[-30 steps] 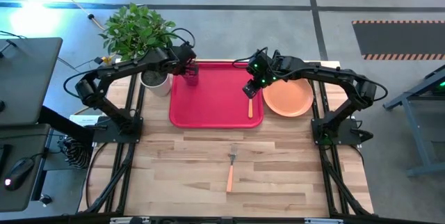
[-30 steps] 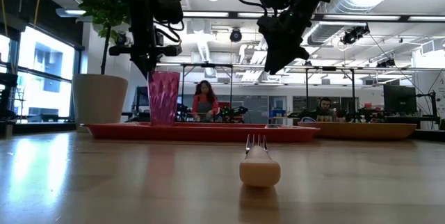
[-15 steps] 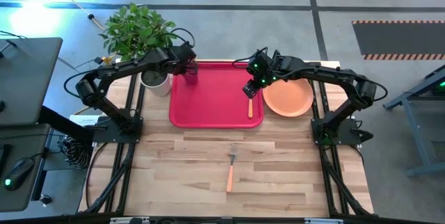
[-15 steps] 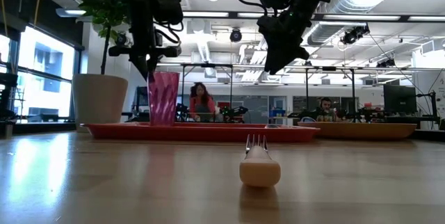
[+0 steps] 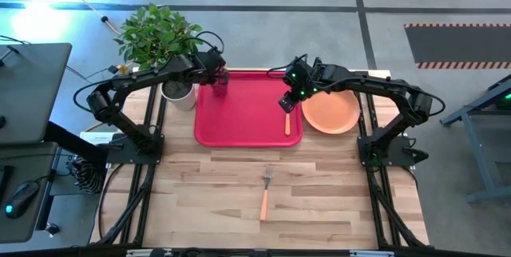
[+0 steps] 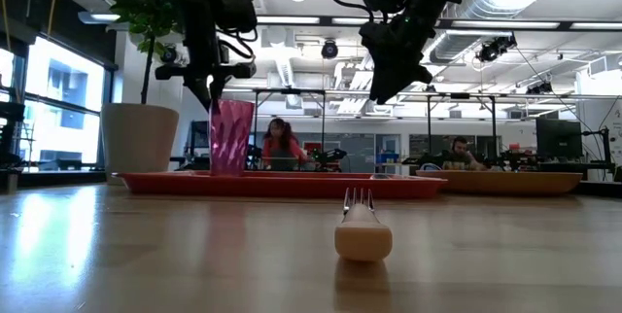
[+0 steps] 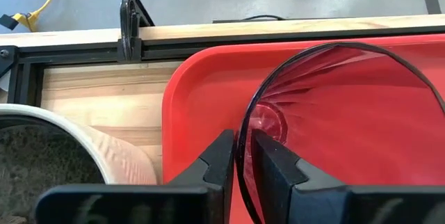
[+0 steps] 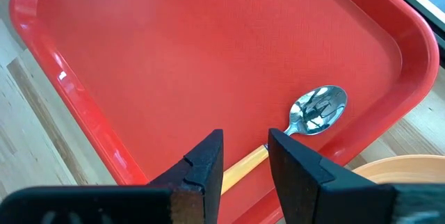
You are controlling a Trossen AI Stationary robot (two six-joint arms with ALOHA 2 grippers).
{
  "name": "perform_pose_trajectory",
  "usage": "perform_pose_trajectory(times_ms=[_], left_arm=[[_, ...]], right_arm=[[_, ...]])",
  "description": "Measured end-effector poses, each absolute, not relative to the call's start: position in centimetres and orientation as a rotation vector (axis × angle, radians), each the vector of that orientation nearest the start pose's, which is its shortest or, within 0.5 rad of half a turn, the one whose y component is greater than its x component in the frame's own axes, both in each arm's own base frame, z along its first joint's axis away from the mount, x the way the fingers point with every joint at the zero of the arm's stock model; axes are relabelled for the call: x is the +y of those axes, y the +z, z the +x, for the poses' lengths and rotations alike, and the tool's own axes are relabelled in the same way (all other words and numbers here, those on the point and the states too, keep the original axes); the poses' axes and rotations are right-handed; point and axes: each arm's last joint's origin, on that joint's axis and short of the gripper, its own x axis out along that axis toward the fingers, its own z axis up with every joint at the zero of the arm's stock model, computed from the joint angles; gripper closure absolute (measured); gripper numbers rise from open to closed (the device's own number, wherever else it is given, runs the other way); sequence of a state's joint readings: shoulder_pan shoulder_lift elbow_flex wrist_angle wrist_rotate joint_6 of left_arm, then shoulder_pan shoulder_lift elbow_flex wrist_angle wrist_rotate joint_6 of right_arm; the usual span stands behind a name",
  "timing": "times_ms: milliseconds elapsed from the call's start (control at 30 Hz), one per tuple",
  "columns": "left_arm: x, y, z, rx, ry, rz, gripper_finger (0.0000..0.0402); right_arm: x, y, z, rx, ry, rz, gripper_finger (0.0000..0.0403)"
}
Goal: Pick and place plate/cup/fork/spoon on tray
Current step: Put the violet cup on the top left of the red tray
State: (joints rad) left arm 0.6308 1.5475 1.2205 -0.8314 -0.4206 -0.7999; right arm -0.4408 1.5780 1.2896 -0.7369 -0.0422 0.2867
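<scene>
The dark red cup (image 5: 218, 84) stands in the far left corner of the red tray (image 5: 247, 109), and my left gripper (image 5: 215, 76) is shut on it. The spoon (image 5: 287, 121) lies on the tray's right side. My right gripper (image 5: 289, 102) hovers open above the spoon, and its handle (image 8: 245, 163) shows between the fingers, well below them. The orange plate (image 5: 330, 112) rests on the table right of the tray. The fork (image 5: 265, 193) lies on the table near the front, tines toward the tray. My left gripper pinches the cup's wall at the rim (image 7: 240, 156), one finger inside the cup and one outside. The fingers come from above, pointing down. The cup (image 6: 230, 138) leans a little below them, with its base down at the tray (image 6: 282, 184).
A white plant pot (image 5: 177, 93) with a leafy plant stands just left of the tray's far corner, close to the cup and my left arm. Bare wooden table lies around the fork. People sit at desks in the room beyond the table.
The cup has tipped slightly in my left gripper's hold, its top leaning toward the table's right while its base stays at the tray. My right gripper has kept still above the spoon.
</scene>
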Motion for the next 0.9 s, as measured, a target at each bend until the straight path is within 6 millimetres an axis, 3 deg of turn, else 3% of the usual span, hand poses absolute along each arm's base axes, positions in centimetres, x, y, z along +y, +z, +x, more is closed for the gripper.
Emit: perform_pose_trajectory(times_ms=[600,900], left_arm=[[19.03,25.90,23.59,0.769,1.348,-0.802,0.0358],[19.49,25.87,23.22,0.766,1.329,-0.860,0.0313]], right_arm=[[-13.70,27.25,29.32,0.954,-0.504,0.499,0.0298],[-13.69,27.23,29.30,0.957,-0.504,0.499,0.0298]])
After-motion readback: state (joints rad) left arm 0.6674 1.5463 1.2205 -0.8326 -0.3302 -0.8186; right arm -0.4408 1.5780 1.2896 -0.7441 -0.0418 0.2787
